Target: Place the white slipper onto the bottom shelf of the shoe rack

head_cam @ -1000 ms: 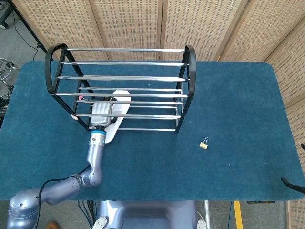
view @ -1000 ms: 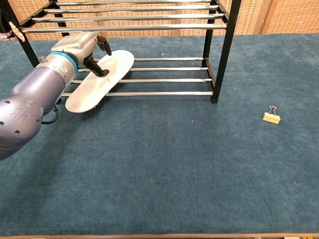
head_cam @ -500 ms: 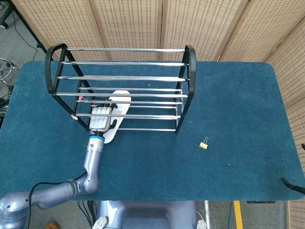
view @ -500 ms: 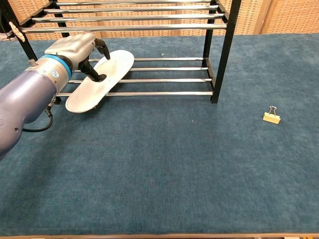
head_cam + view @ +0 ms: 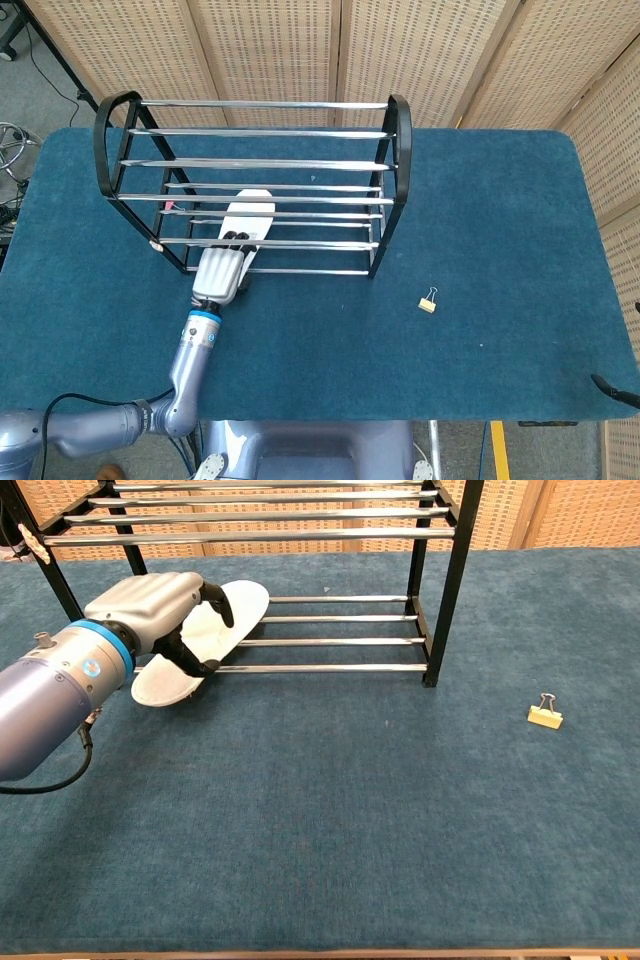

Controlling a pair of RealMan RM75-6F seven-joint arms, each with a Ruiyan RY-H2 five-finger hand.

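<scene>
White, and lying flat across the lowest rails, the slipper (image 5: 210, 635) sits on the bottom shelf of the shoe rack (image 5: 395, 160), its heel end jutting out past the front rail toward the blue felt table (image 5: 330, 820). The left hand (image 5: 165, 620) is directly over that heel end. In the chest view its dark fingers (image 5: 222, 598) curl down over the sole and the thumb reaches toward the near edge, yet from this angle I cannot tell whether they pinch the slipper or merely rest on it; a grip is possible, not proven. In the head view the same hand (image 5: 220, 270) lies just in front of the rack's front rail, its fingertips poking under the rail onto the slipper (image 5: 250, 215), whose toe end stretches on past the fingertips, deeper into the rack.

Far off to the hand's right, well apart from rack and slipper, a small binder clip (image 5: 545, 715) sits alone on the felt. The right hand shows only its dark fingertips, at the right edge of the head view.
</scene>
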